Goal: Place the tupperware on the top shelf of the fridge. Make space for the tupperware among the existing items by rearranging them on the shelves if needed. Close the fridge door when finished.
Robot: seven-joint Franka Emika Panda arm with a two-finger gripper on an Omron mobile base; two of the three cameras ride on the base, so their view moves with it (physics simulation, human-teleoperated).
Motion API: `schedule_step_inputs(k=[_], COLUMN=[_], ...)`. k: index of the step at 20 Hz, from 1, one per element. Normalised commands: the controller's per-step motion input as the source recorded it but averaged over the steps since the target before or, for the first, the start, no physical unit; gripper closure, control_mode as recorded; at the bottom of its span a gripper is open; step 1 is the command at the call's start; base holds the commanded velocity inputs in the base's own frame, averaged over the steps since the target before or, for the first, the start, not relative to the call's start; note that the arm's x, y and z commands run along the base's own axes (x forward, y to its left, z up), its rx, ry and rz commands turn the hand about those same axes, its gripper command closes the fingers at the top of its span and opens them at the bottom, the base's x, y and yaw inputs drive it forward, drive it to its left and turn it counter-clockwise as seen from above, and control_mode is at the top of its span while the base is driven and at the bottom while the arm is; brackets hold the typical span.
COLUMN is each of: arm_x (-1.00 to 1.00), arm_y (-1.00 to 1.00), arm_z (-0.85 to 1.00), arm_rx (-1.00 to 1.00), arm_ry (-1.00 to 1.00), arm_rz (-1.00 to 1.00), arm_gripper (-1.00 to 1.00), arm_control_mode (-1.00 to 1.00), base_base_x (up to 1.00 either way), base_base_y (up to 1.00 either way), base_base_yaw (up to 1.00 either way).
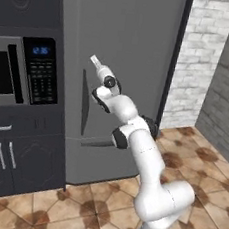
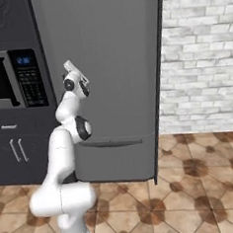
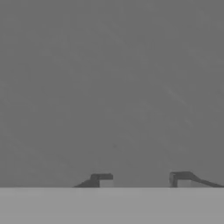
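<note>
The end effector [image 3: 142,180] is seen with its 2 small dark fingertips [image 3: 102,178] set apart, nothing between them, facing a flat, smooth grey surface at close range. In the left base view the end effector [image 1: 95,60] is raised against the tall flat grey fridge door [image 1: 127,62], which is shut, just above its dark vertical handle [image 1: 84,101]. Whether the door is touched cannot be told. A black microwave with blue clock [image 1: 26,71] is set in dark cabinets [image 1: 16,155] beside the fridge. A whitish brick wall [image 2: 200,57] and brown patterned floor tiles [image 2: 193,191] are seen beyond.
</note>
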Motion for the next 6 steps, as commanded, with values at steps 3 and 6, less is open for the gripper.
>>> schedule_step_inputs(k=[3, 6], arm_x=[0.13, -0.13], arm_y=[-0.23, -0.1], arm_z=[-0.95, -0.7], arm_rx=[-0.07, -0.05], arm_ry=[0.93, 1.0], arm_rz=[-0.25, -0.19], arm_gripper=[-1.0, -1.0], arm_control_mode=[-1.0, -1.0], base_base_x=[0.0, 0.0], base_base_y=[0.0, 0.0], base_base_yaw=[0.0, 0.0])
